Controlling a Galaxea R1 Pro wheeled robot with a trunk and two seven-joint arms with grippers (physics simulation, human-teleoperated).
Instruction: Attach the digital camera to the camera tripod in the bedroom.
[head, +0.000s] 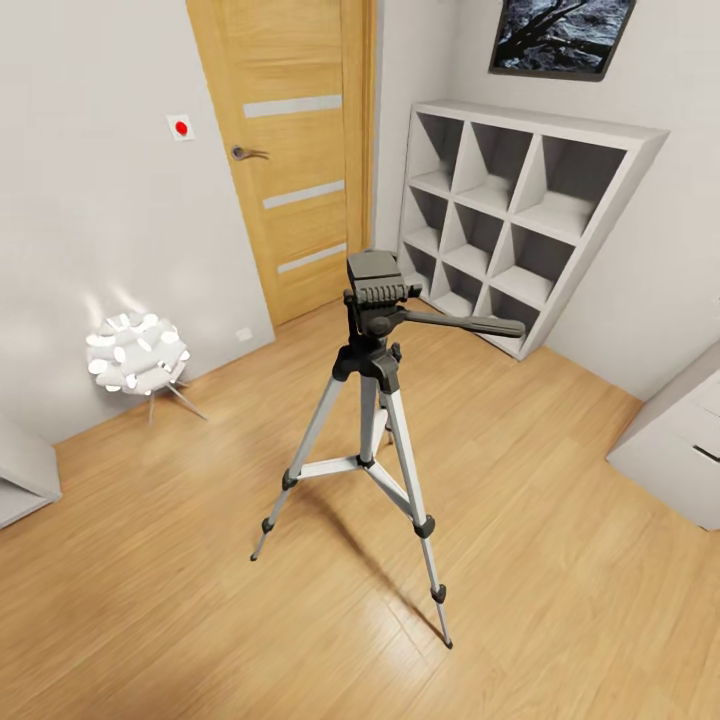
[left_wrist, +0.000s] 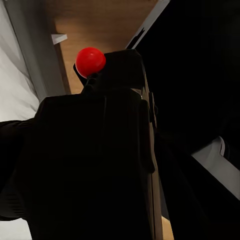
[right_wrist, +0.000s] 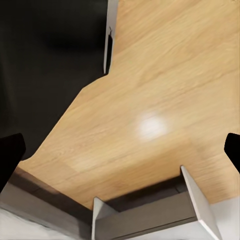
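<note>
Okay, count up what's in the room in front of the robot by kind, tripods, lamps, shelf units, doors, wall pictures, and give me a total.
Camera tripod: 1
Floor lamp: 1
Cube shelf unit: 1
Wooden door: 1
Framed picture: 1
Total: 5

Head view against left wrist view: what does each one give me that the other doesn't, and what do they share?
Head view: the camera tripod standing on the wood floor, its top plate bare and its long handle pointing toward the white cube shelf. Behind it are the wooden door and a glowing floor lamp.

Left wrist view: the digital camera close up, dark, with its red dot on top. It seems held by the left pincer, whose fingers I cannot make out.

Shared: light wood floor and pale walls.
</note>
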